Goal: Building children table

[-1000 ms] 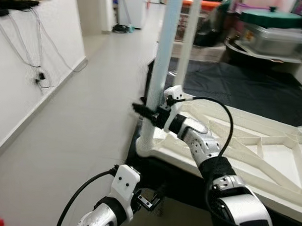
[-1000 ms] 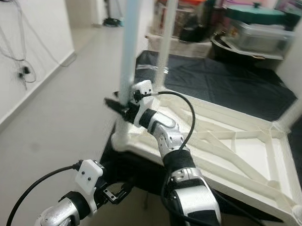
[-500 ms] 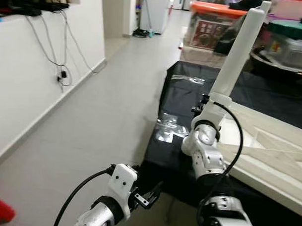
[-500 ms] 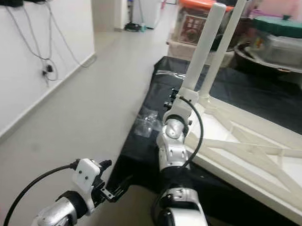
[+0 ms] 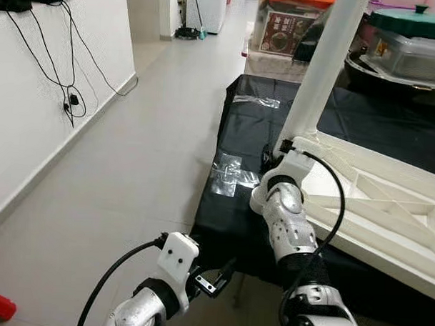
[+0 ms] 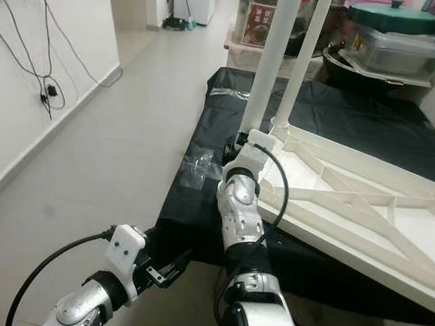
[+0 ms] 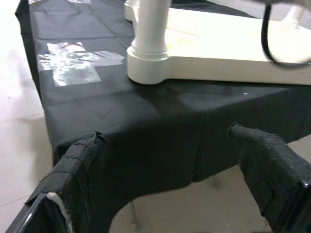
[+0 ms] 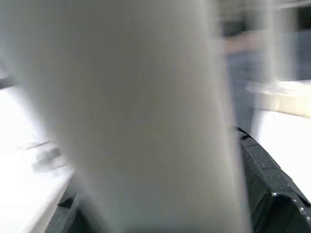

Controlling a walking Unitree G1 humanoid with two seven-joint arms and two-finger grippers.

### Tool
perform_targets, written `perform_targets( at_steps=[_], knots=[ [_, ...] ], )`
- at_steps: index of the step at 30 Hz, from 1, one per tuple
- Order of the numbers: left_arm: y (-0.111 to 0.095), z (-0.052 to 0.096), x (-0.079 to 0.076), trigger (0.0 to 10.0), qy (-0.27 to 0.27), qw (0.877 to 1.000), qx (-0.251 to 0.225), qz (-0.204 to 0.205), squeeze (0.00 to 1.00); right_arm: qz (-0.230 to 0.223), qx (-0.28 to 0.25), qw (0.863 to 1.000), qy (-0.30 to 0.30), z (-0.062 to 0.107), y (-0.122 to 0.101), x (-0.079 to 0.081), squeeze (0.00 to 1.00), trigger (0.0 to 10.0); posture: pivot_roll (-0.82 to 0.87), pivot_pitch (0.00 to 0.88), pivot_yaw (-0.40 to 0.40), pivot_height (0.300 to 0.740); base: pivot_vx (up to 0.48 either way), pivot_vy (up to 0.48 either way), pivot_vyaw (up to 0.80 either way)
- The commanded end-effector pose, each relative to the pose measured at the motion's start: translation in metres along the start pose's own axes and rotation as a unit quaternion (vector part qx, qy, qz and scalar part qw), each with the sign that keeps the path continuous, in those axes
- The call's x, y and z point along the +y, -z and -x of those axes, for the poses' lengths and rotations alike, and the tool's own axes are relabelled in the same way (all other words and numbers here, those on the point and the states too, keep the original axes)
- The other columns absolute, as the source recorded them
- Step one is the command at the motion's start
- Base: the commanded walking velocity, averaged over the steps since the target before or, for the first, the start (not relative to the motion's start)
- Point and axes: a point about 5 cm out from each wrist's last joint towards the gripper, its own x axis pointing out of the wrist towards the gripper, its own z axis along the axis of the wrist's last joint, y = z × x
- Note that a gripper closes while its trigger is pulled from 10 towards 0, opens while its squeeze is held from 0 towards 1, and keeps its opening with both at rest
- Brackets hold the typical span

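Right arm reaches up, hand (image 8: 160, 213) clamped round the blurred white leg (image 5: 322, 74); left hand (image 7: 165, 194) hangs low, fingers apart.

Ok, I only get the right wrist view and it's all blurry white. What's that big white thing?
Observer: That's a white table leg. The right gripper is clamped round it, just above the upside-down tabletop.
Operator: Where's my other hand?
Observer: The left gripper hangs open, down low beside the edge of the black cloth, touching nothing.
Operator: Any more legs on it?
Observer: Yes, a second leg stands up just behind yours.
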Motion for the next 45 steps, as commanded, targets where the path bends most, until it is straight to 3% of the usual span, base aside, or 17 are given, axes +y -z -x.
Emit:
perform_targets(
  at_steps=[1, 4, 8, 10, 12, 19, 20, 21, 24, 25, 29, 30, 33, 34, 37, 41, 45],
  knots=[
    [0.003, 0.0, -0.002, 10.0, 0.003, 1.0, 0.007, 0.005, 0.0, -0.021, 0.017, 0.996, -0.081, -0.003, -0.001, 0.006, 0.0, 10.0, 0.13, 0.063, -0.062, 0.74, 0.0, 0.0, 0.0],
    [0.004, 0.0, -0.002, 10.0, 0.004, 1.0, 0.007, 0.006, 0.0, -0.027, 0.041, 0.986, -0.158, -0.002, -0.001, 0.009, 0.0, 10.0, 0.12, 0.061, -0.061, 0.74, 0.0, 0.0, 0.0],
    [0.004, 0.0, -0.003, 10.0, 0.005, 1.0, 0.007, 0.007, 0.0, -0.031, 0.121, 0.895, -0.428, 0.017, -0.004, 0.022, 0.0, 10.0, 0.13, 0.056, -0.066, 0.74, 0.0, 0.0, 0.0],
    [0.004, 0.0, -0.003, 10.0, 0.005, 1.0, 0.007, 0.007, 0.0, -0.023, 0.131, 0.879, -0.458, 0.02, -0.003, 0.024, 0.0, 10.0, 0.13, 0.056, -0.067, 0.74, 0.0, 0.0, 0.0],
    [0.004, 0.0, -0.003, 10.0, 0.004, 1.0, 0.007, 0.007, 0.0, 0.013, 0.153, 0.829, -0.538, 0.025, 0.004, 0.037, 0.0, 10.0, 0.13, 0.06, -0.065, 0.74, 0.0, 0.0, 0.0],
    [0.003, 0.0, -0.004, 10.0, 0.003, 1.0, 0.006, 0.007, 0.0, 0.015, 0.193, 0.756, -0.626, 0.029, 0.012, 0.054, 0.0, 10.0, 0.14, 0.069, -0.076, 0.74, 0.0, 0.0, 0.0],
    [0.003, 0.0, -0.004, 10.0, 0.002, 1.0, 0.006, 0.007, 0.0, 0.015, 0.202, 0.739, -0.642, 0.029, 0.013, 0.058, 0.0, 8.4, 0.15, 0.07, -0.079, 0.74, 0.0, 0.0, 0.0],
    [0.002, 0.0, -0.004, 10.0, 0.0, 1.0, 0.005, 0.007, 0.0, 0.016, 0.207, 0.729, -0.653, 0.029, 0.015, 0.061, 0.0, 0.2, 0.15, 0.074, -0.078, 0.74, 0.0, 0.0, 0.0],
    [0.002, 0.0, -0.004, 10.0, -0.001, 1.0, 0.005, 0.007, 0.0, 0.014, 0.21, 0.722, -0.659, 0.029, 0.015, 0.062, 0.0, 0.2, 0.15, 0.074, -0.08, 0.74, 0.0, 0.0, 0.0],
    [0.002, 0.0, -0.004, 10.0, -0.001, 1.0, 0.005, 0.007, 0.0, 0.014, 0.21, 0.722, -0.659, 0.029, 0.015, 0.062, 0.0, 0.2, 0.15, 0.074, -0.08, 0.74, 0.0, 0.0, 0.0],
    [0.002, 0.001, -0.004, 10.0, -0.002, 1.0, 0.005, 0.008, 0.0, 0.085, 0.16, 0.818, -0.546, 0.011, 0.016, 0.06, 0.0, 0.0, 0.15, 0.081, -0.077, 0.74, 0.0, 0.0, 0.0],
    [0.002, 0.001, -0.004, 10.0, -0.002, 1.0, 0.005, 0.008, 0.0, 0.085, 0.16, 0.818, -0.546, 0.011, 0.016, 0.06, 0.0, 0.0, 0.15, 0.081, -0.077, 0.74, 0.0, 0.0, 0.0],
    [0.002, 0.001, -0.003, 10.0, -0.001, 1.0, 0.005, 0.008, 0.0, 0.115, 0.131, 0.907, -0.384, -0.009, 0.012, 0.048, 0.0, 0.0, 0.14, 0.081, -0.072, 0.74, 0.0, 0.0, 0.0],
    [0.002, 0.001, -0.003, 10.0, -0.001, 1.0, 0.005, 0.008, 0.0, 0.115, 0.131, 0.907, -0.384, -0.009, 0.012, 0.048, 0.0, 0.0, 0.14, 0.081, -0.072, 0.74, 0.0, 0.0, 0.0],
    [0.003, 0.001, -0.002, 10.0, 0.0, 1.0, 0.006, 0.008, 0.0, 0.125, 0.107, 0.976, -0.144, -0.023, 0.006, 0.02, 0.0, 0.0, 0.13, 0.079, -0.066, 0.74, 0.0, 0.0, 0.0],
    [0.003, 0.001, -0.002, 10.0, 0.0, 1.0, 0.007, 0.007, 0.0, 0.105, 0.068, 0.987, 0.102, -0.015, 0.003, -0.018, 0.0, 0.0, 0.13, 0.08, -0.068, 0.74, 0.0, 0.0, 0.0],
    [0.003, 0.001, -0.001, 10.0, -0.001, 1.0, 0.007, 0.006, 0.0, 0.079, 0.042, 0.976, 0.199, -0.001, 0.004, -0.028, 0.0, 0.0, 0.13, 0.078, -0.067, 0.74, 0.0, 0.0, 0.0]
  ],
)
